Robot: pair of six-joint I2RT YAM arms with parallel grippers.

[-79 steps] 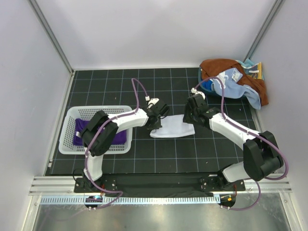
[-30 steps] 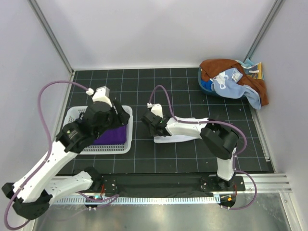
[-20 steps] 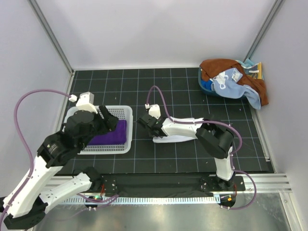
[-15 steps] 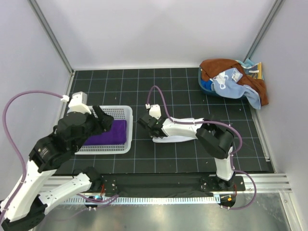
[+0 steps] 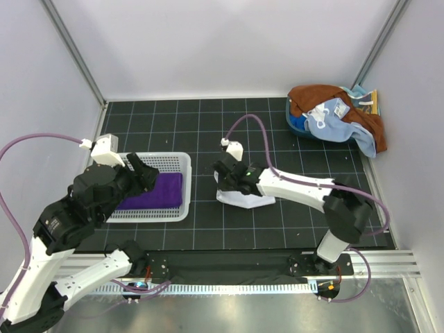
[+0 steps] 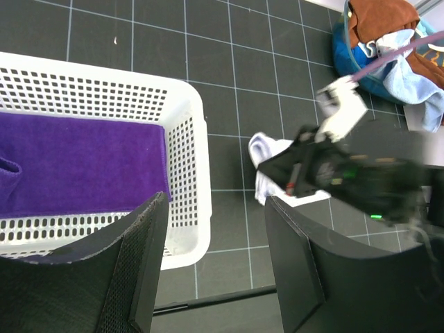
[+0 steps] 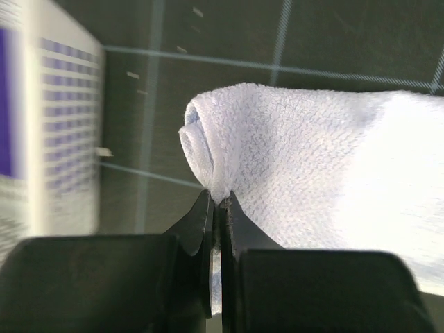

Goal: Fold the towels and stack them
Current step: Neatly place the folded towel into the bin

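A folded white towel (image 5: 246,200) lies on the black gridded mat in the middle. My right gripper (image 5: 227,182) is at its left end, shut on the rolled edge of the white towel (image 7: 312,166); the jaws (image 7: 218,202) pinch the cloth tight. A dark purple towel (image 5: 157,191) lies flat in the white basket (image 5: 182,161). My left gripper (image 5: 143,168) hovers high above the basket's right side, open and empty (image 6: 215,201). In the left wrist view the purple towel (image 6: 76,163) and the white towel (image 6: 266,148) show below.
A heap of towels sits at the back right corner: rust-brown (image 5: 312,94) with light blue (image 5: 340,123) on top, also in the left wrist view (image 6: 378,21). The basket's wall (image 6: 194,139) stands just left of the white towel. Enclosure walls ring the mat.
My right gripper has closed on the white towel's left edge, and has moved left, toward the basket. My left arm has drawn back toward the near left, now open.
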